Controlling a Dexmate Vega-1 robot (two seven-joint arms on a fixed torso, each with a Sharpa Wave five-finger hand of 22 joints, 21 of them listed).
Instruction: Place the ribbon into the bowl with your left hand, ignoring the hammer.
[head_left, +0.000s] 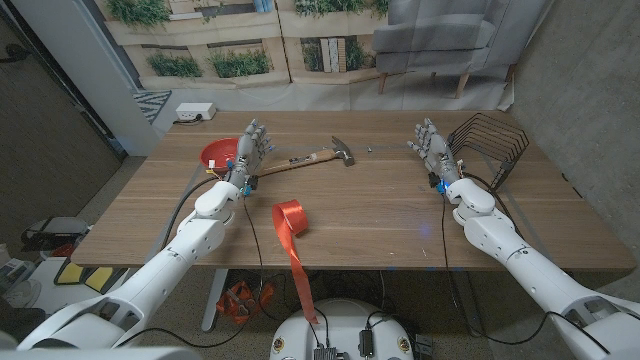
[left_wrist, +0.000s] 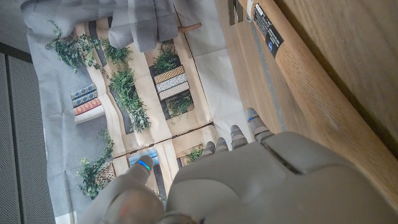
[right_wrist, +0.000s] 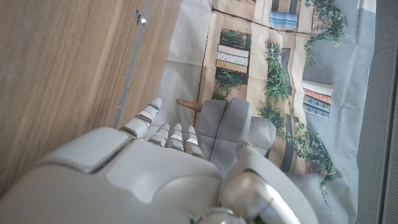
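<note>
The ribbon (head_left: 291, 228) is glossy red, looped on the counter (head_left: 380, 215) near its front edge, its long tail trailing over that edge. Beyond the ribbon sits the red bowl (head_left: 216, 154), the hammer (head_left: 322, 156) beside it. The left hand (head_left: 248, 153) is spread and empty beside the bowl; the right hand (head_left: 432, 148) is likewise spread and empty, well apart from the ribbon.

Both arms reach forward over the table; the left hand (head_left: 248, 150) and right hand (head_left: 432, 148) point forward, about level, fingers spread, holding nothing.

One red ribbon (head_left: 291, 222), one red bowl (head_left: 218, 154), one hammer (head_left: 322, 155), one wire rack (head_left: 488, 146) — two robot hands — left hand (head_left: 248, 150), right hand (head_left: 432, 145).
</note>
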